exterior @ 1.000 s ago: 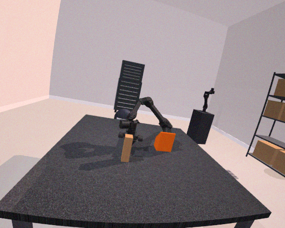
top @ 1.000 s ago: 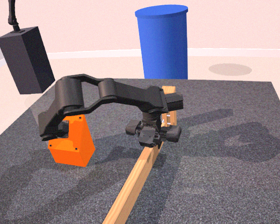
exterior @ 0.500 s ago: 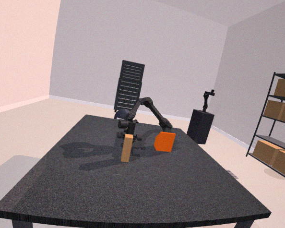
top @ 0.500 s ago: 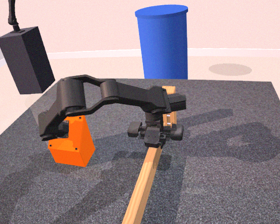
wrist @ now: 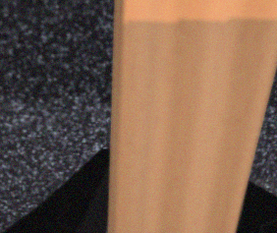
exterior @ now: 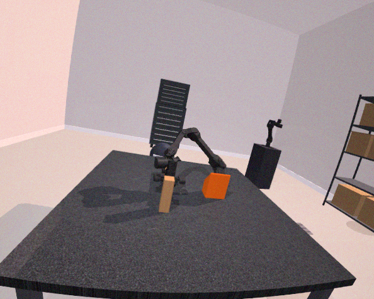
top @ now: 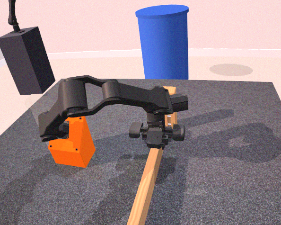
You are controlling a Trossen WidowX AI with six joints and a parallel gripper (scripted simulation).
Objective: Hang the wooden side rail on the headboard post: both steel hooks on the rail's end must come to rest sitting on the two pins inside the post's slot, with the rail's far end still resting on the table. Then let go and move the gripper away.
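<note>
The wooden side rail [top: 145,184] [wrist: 180,106] runs from the bottom edge of the top view up to my gripper [top: 156,146] [wrist: 146,158], which is shut on it near its post-side end. The rail's far end is out of frame, and its steel hooks are hidden behind the gripper. The headboard post [top: 170,90] [exterior: 166,195] stands upright just beyond the gripper. Two light pins, an upper pin [top: 169,116] and a lower pin [top: 169,124], show in its slot. I cannot tell the gap between hooks and pins. In the exterior view the post hides the rail.
The orange block [top: 84,144] [exterior: 217,186] under the arm's base stands left of the rail in the top view. The arm [top: 130,95] [exterior: 200,143] arches from it to the rail. The dark table [top: 228,184] [exterior: 187,252] lies beneath. A blue bin [top: 164,44] stands beyond it.
</note>
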